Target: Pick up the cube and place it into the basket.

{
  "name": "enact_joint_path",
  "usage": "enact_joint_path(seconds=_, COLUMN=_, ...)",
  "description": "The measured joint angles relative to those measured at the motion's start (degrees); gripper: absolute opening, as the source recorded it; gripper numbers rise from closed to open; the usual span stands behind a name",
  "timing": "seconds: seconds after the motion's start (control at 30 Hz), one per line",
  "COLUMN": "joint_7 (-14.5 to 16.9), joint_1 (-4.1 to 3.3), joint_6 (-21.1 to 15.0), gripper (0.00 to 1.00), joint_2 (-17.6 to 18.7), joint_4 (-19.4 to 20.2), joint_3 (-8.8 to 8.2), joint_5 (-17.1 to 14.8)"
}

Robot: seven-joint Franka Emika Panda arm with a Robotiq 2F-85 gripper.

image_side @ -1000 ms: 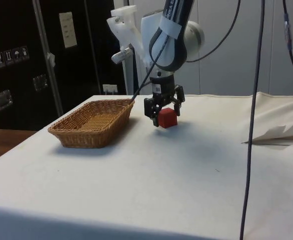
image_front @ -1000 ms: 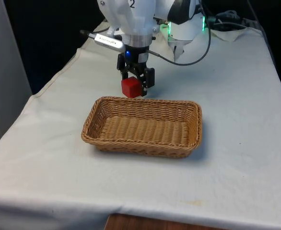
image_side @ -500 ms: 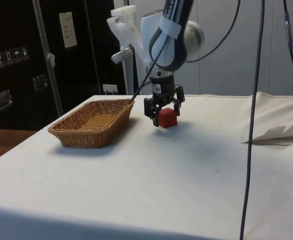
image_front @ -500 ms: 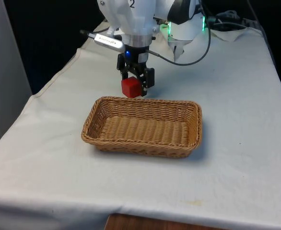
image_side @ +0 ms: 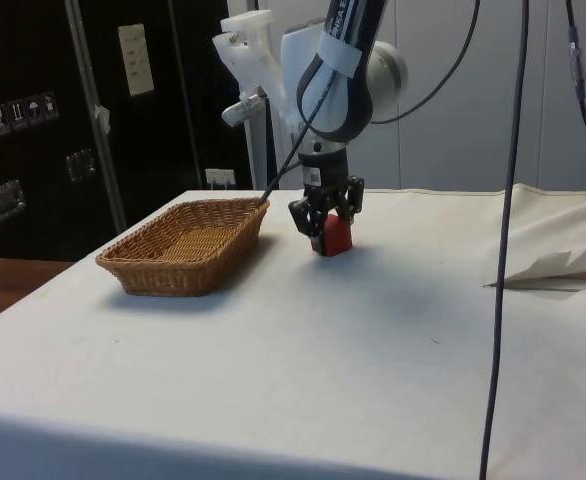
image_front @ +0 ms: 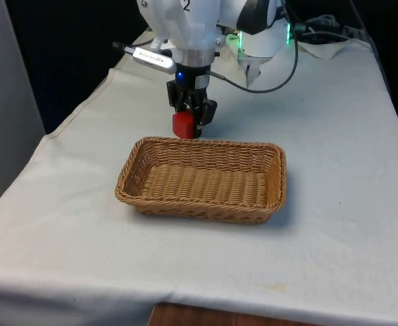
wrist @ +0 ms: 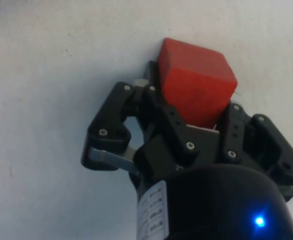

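The red cube [image_front: 181, 125] rests on the white cloth just beyond the far long rim of the wicker basket [image_front: 199, 204], towards the front view's left. My black gripper [image_front: 188, 129] points straight down over it and is shut on the cube, with a finger against each side. From the side, the cube [image_side: 339, 233] sits a short way from the basket [image_side: 173, 275], partly hidden by the gripper [image_side: 325, 238]. In the wrist view the cube [wrist: 196, 87] sticks out past the gripper [wrist: 194, 102], down on the cloth.
The robot's base [image_front: 253, 34] and cables stand at the far end of the table. A black cable [image_side: 503, 200] hangs down near a rumpled fold of cloth [image_side: 553, 265]. Bare cloth lies in front of the basket.
The fingers were spread wide on either side of the cube; they have now closed onto it. The cube has turned a little in the grip. The arm has stayed in place.
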State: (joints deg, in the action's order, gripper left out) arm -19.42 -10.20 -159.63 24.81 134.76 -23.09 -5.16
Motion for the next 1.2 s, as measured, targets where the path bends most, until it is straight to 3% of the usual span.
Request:
enact_joint_path(seconds=0.53, joint_7=0.2, joint_1=0.0, joint_6=0.9, gripper=0.01, joint_2=-1.3, joint_4=-0.2, joint_3=-0.29, joint_5=0.1)
enact_joint_path(seconds=0.8, joint_7=0.3, joint_1=0.0, joint_6=4.6, gripper=0.01, joint_2=-6.3, joint_4=0.6, joint_3=-0.92, joint_5=1.3)
enact_joint_path(seconds=1.2, joint_7=0.3, joint_1=0.0, joint_6=7.8, gripper=0.01, joint_2=-9.9, joint_4=0.5, joint_3=-1.38, joint_5=2.3)
